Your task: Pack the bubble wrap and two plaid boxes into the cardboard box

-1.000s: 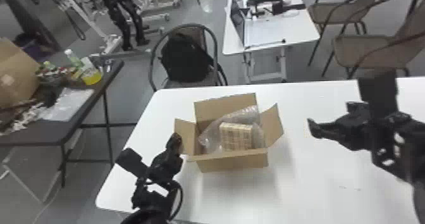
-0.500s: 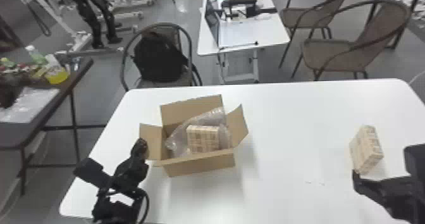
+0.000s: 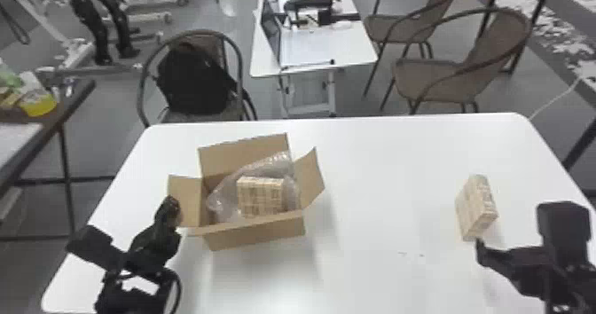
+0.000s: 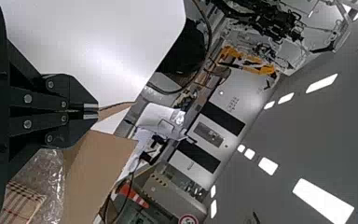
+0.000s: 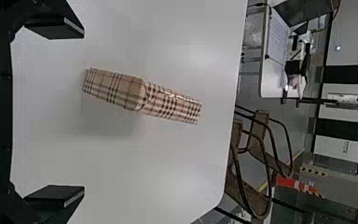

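Note:
My left gripper (image 3: 170, 213) is at the left flap of the cardboard box (image 3: 255, 237). The left gripper (image 4: 98, 111) in its wrist view is shut, with the cardboard flap (image 4: 116, 109) between its tips. Inside the box lie bubble wrap (image 3: 221, 200) and one plaid box (image 3: 259, 198), resting against each other. A second plaid box (image 3: 476, 206) stands on the table at the right. Just nearer the robot than it is my right gripper (image 3: 510, 260). In the right wrist view, the right gripper (image 5: 83, 112) has its fingers wide apart, facing this plaid box (image 5: 142, 95) without touching it.
The white table (image 3: 377, 180) carries everything, with bare surface between the cardboard box and the second plaid box. Its other flaps stand open. Past the far edge are a chair with a black backpack (image 3: 195, 80), other chairs and a smaller table (image 3: 310, 47).
The head view has swung right, with the second plaid box in sight. My right gripper has moved right and closer to the robot, away from the cardboard box. The left one stays at the flap.

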### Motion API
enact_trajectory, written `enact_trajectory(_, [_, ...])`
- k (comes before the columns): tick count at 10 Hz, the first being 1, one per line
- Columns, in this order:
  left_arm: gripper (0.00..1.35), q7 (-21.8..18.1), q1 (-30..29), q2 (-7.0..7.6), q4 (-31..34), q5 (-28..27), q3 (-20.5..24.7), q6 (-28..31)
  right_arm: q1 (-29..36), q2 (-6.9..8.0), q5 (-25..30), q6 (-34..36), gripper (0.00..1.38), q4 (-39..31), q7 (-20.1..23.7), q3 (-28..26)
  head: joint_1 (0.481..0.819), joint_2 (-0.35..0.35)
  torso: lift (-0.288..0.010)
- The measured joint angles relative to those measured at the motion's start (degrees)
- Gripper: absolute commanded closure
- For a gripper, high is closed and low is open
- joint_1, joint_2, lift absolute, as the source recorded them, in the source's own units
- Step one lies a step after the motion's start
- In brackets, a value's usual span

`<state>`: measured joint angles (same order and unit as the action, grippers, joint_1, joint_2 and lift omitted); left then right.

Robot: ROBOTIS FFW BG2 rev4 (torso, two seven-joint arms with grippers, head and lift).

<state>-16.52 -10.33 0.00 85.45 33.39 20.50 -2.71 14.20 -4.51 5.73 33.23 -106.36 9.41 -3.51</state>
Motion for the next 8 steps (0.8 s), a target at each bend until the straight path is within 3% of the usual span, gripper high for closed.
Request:
enact_trajectory(4, [1.21,0.0,0.1,0.00,-0.3,-0.3,-0.3,0.6,-9.2,-0.59,-1.3,-12.2,0.12,18.9,2.8,0.6,0.695,0.136,-0.050])
enact_trajectory(5, [1.21,0.0,0.1,0.00,-0.4,-0.3,-0.3,0.6,-11.2,-0.59,-1.2,-15.8,0.22,23.5,3.9,0.9,0.695,0.139,-0.050])
enact_trajectory(6, [1.21,0.0,0.1,0.00,-0.5,-0.3,-0.4,0.6,-12.9,-0.59,-1.2,-18.9,0.65,27.6,5.3,1.3,0.695,0.146,-0.050])
enact_trajectory(7, [1.21,0.0,0.1,0.00,-0.6,-0.3,-0.5,0.6,-14.5,-0.59,-1.4,-21.5,0.98,31.1,6.7,1.8,0.695,0.155,-0.050])
enact_trajectory(8, [1.21,0.0,0.2,0.00,-0.6,-0.3,-0.5,0.7,-15.2,-0.59,-1.5,-22.9,1.01,32.6,7.0,2.3,0.695,0.162,-0.050])
